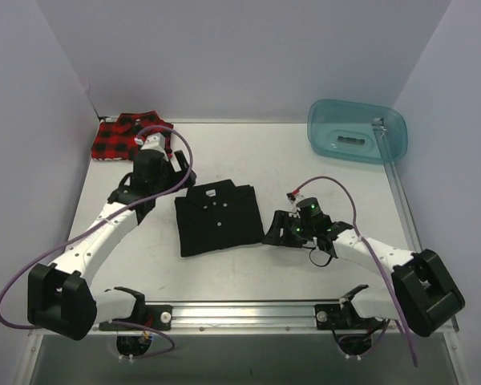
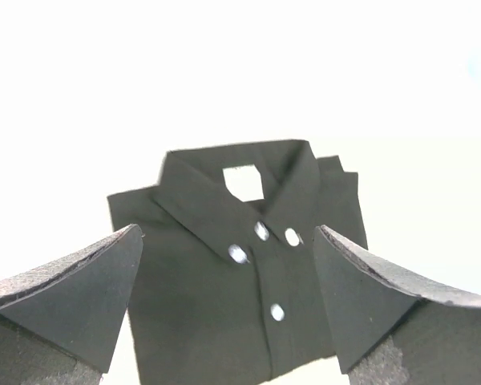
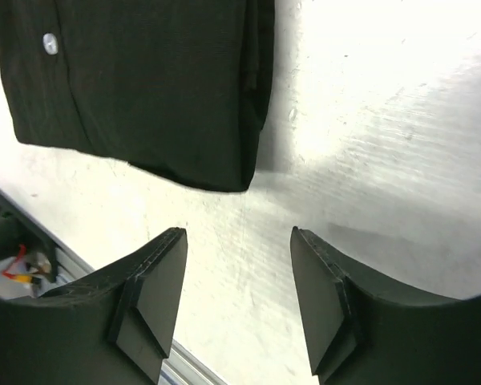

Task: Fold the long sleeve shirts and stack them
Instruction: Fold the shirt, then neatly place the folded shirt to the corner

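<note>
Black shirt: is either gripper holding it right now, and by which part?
Nothing held: the left gripper and right gripper are both open, neither pinching the folded black shirt.

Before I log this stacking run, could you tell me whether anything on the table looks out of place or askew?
The red plaid shirt lies apart in the far left corner, not stacked with the folded black shirt, which sits slightly skewed to the table edge. Nothing looks spilled or damaged.
</note>
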`<state>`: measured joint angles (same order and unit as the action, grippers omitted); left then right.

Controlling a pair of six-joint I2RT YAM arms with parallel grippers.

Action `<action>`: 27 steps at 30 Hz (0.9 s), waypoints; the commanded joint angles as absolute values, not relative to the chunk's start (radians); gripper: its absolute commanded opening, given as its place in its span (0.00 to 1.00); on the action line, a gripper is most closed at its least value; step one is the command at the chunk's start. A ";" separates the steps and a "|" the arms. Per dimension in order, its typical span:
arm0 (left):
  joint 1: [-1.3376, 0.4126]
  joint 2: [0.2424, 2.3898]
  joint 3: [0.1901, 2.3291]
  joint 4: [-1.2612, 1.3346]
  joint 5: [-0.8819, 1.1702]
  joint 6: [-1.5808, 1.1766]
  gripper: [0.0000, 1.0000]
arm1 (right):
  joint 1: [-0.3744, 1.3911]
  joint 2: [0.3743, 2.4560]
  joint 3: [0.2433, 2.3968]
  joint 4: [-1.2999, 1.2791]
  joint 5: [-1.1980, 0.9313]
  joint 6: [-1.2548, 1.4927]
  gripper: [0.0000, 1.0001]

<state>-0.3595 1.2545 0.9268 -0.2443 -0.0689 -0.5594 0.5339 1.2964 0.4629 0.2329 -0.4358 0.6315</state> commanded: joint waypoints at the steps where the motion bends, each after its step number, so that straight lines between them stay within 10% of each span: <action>1: -0.278 1.247 1.008 -0.373 -0.066 -0.499 0.97 | 0.549 1.142 0.548 0.005 -0.282 0.511 0.55; 27: 0.067 1.966 1.242 0.247 0.037 -1.031 0.89 | 0.558 0.992 0.618 -0.138 -0.201 0.376 0.61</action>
